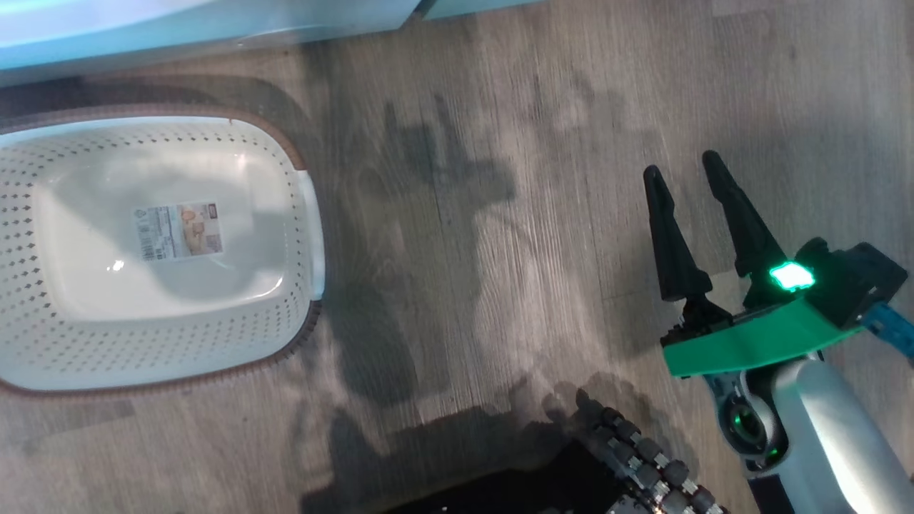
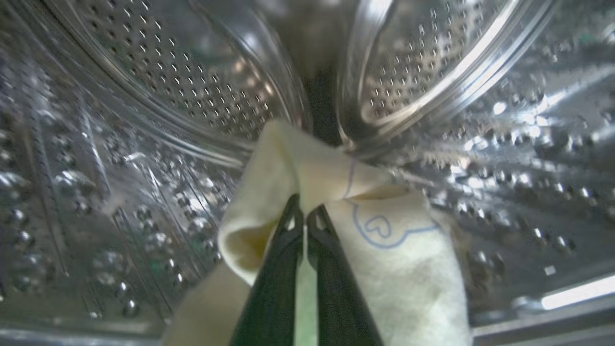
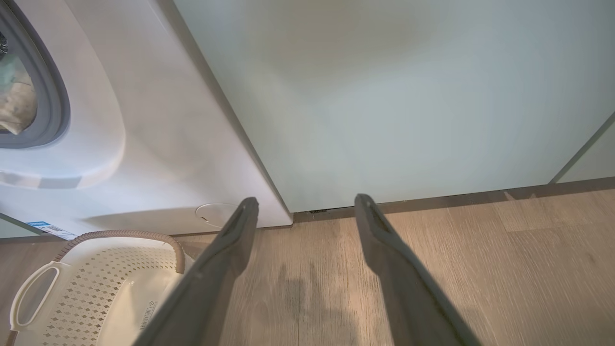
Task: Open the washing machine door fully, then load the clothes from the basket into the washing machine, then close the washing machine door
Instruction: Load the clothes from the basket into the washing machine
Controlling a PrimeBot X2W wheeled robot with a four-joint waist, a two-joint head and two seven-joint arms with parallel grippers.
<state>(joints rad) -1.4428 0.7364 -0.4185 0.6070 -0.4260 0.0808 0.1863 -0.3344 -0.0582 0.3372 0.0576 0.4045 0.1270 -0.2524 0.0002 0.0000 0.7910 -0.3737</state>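
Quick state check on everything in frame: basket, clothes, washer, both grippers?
basket: empty, upright on floor.
left gripper: shut on garment, inside drum.
garment: held, not yet released.
right gripper: open, empty, over floor.
washing machine: mouth uncovered.

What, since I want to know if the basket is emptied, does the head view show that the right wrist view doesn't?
Head view: the basket from above, its floor bare but for the label sticker, and the robot's dark base.
Right wrist view: the washing machine front, its grey-rimmed drum mouth with what looks like pale cloth inside, and a pale green cabinet door.
Both: the basket, the wooden floor, and the right gripper, fingers apart, holding nothing.
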